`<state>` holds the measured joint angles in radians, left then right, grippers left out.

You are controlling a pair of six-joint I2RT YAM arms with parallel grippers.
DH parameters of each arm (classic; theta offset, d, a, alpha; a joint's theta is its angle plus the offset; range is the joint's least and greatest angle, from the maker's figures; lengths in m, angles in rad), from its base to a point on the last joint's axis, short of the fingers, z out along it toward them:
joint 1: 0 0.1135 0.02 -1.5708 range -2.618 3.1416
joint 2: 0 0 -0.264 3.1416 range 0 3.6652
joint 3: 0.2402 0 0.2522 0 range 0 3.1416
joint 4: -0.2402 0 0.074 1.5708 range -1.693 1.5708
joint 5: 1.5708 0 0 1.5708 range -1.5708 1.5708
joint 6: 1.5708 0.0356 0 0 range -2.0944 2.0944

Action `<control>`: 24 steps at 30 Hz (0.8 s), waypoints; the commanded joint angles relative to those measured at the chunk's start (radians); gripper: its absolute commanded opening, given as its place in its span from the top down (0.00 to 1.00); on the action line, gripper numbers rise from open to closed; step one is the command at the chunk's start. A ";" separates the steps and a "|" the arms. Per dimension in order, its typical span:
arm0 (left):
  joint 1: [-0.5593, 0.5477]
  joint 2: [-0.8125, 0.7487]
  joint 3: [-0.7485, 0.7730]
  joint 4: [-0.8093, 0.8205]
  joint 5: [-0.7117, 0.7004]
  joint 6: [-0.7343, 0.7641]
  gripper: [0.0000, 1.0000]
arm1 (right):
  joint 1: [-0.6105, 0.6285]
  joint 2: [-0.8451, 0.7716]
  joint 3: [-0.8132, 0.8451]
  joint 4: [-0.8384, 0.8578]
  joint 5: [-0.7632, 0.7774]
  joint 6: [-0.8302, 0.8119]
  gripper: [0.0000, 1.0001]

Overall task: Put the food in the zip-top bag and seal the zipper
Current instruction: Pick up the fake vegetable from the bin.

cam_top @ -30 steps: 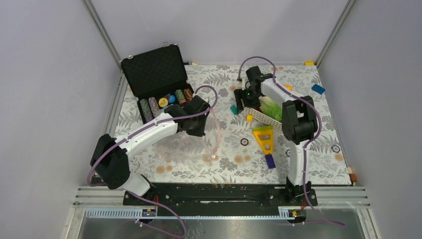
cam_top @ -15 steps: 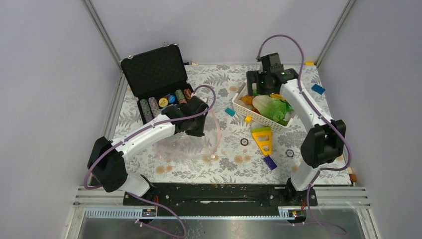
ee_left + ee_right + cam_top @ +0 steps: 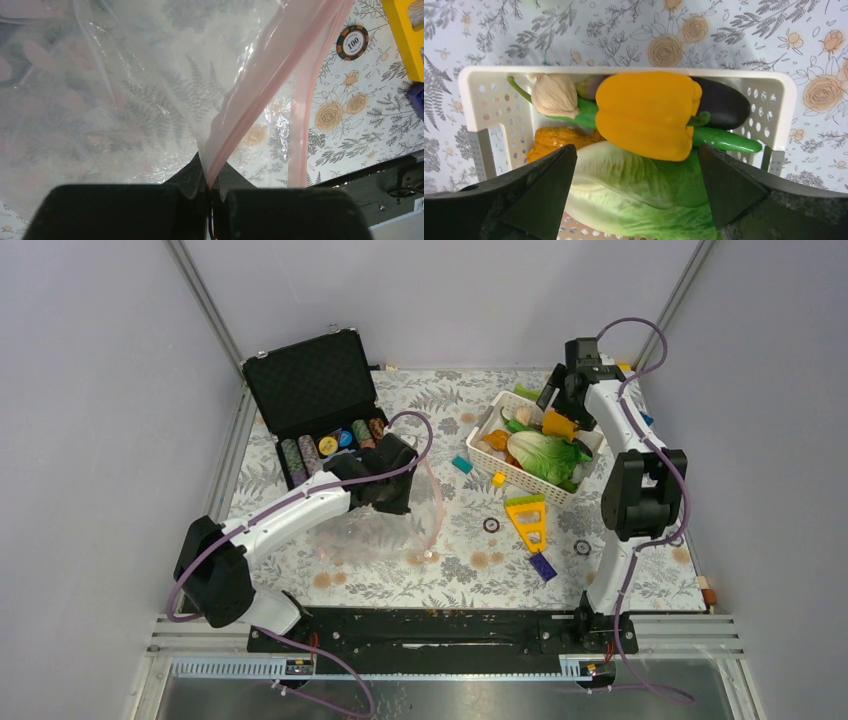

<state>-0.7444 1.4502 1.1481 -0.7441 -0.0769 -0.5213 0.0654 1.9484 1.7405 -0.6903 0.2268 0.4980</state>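
Note:
The clear zip-top bag (image 3: 380, 525) lies on the floral table left of centre, with its pink zipper (image 3: 437, 508) curving along its right edge. My left gripper (image 3: 396, 485) is shut on the bag's mouth edge. In the left wrist view the jaws (image 3: 210, 172) pinch the pink zipper (image 3: 265, 75) and the bag (image 3: 125, 100) hangs ahead. My right gripper (image 3: 563, 400) hovers open over the far end of the white basket (image 3: 522, 477). Between and below its fingers (image 3: 636, 165) lie the food: a yellow pepper (image 3: 646, 112), lettuce (image 3: 634, 195), purple vegetable (image 3: 721, 102), green vegetable (image 3: 724, 141) and orange lumpy piece (image 3: 556, 140).
An open black case (image 3: 315, 390) with poker chips (image 3: 330, 445) stands at the back left. A yellow block (image 3: 530, 520), blue block (image 3: 543, 564), teal block (image 3: 461, 464) and loose chips (image 3: 491, 525) lie near the basket. Another blue block (image 3: 639, 419) sits by the right wall.
My right arm has swung from the basket's left end to its far right end, and its jaws have opened wide. The left arm and the bag have not moved.

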 commanded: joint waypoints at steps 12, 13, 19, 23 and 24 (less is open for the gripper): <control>0.003 -0.034 -0.009 0.040 -0.004 0.017 1.00 | -0.004 0.137 0.124 -0.015 0.059 0.028 0.02; 0.005 -0.035 -0.010 0.040 -0.005 0.017 1.00 | -0.004 0.146 0.128 -0.015 0.051 0.028 0.02; 0.005 -0.040 -0.011 0.041 -0.008 0.014 1.00 | -0.004 0.173 0.133 -0.014 0.043 0.029 0.13; 0.004 -0.043 -0.013 0.041 -0.001 0.012 1.00 | -0.004 0.148 0.102 0.009 0.032 0.015 0.27; 0.004 -0.044 -0.014 0.042 0.001 0.012 1.00 | -0.004 0.139 0.089 0.022 0.028 0.007 0.32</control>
<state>-0.7444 1.4460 1.1358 -0.7376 -0.0780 -0.5198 0.0643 2.1040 1.8420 -0.6987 0.2676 0.5171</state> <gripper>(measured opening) 0.006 0.895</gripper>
